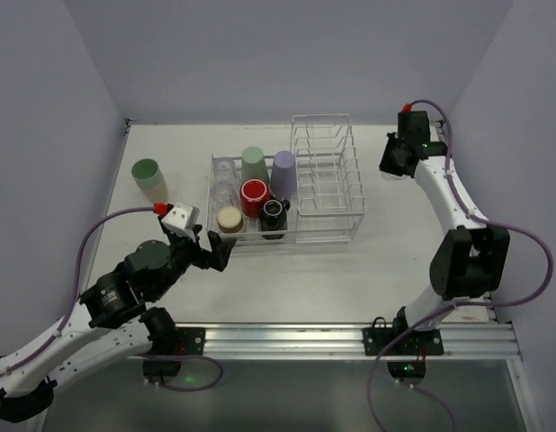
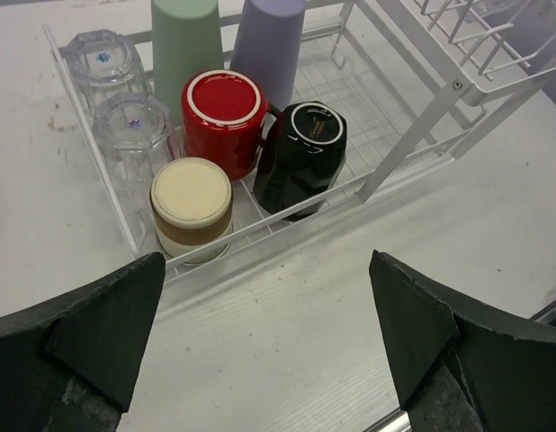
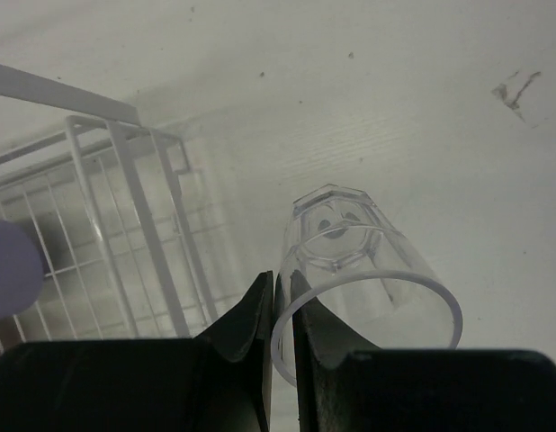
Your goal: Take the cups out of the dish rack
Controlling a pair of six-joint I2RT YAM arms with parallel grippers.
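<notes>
The white wire dish rack (image 1: pixel 327 193) stands mid-table. Its basket holds two clear glasses (image 2: pixel 125 135), a pale green tumbler (image 2: pixel 183 45), a lavender tumbler (image 2: pixel 269 40), a red mug (image 2: pixel 226 112), a black mug (image 2: pixel 305 157) and a small tan cup (image 2: pixel 191 207), all upside down. My left gripper (image 1: pixel 215 254) is open and empty, just in front of the basket's near left corner. My right gripper (image 1: pixel 399 162) is shut on the rim of a clear glass (image 3: pixel 363 270), to the right of the rack. Another pale green tumbler (image 1: pixel 149 178) stands on the table at the left.
The rack's taller divider section (image 1: pixel 325 162) holds nothing. Grey walls close in the table on the left, back and right. A metal rail (image 1: pixel 350 340) runs along the near edge.
</notes>
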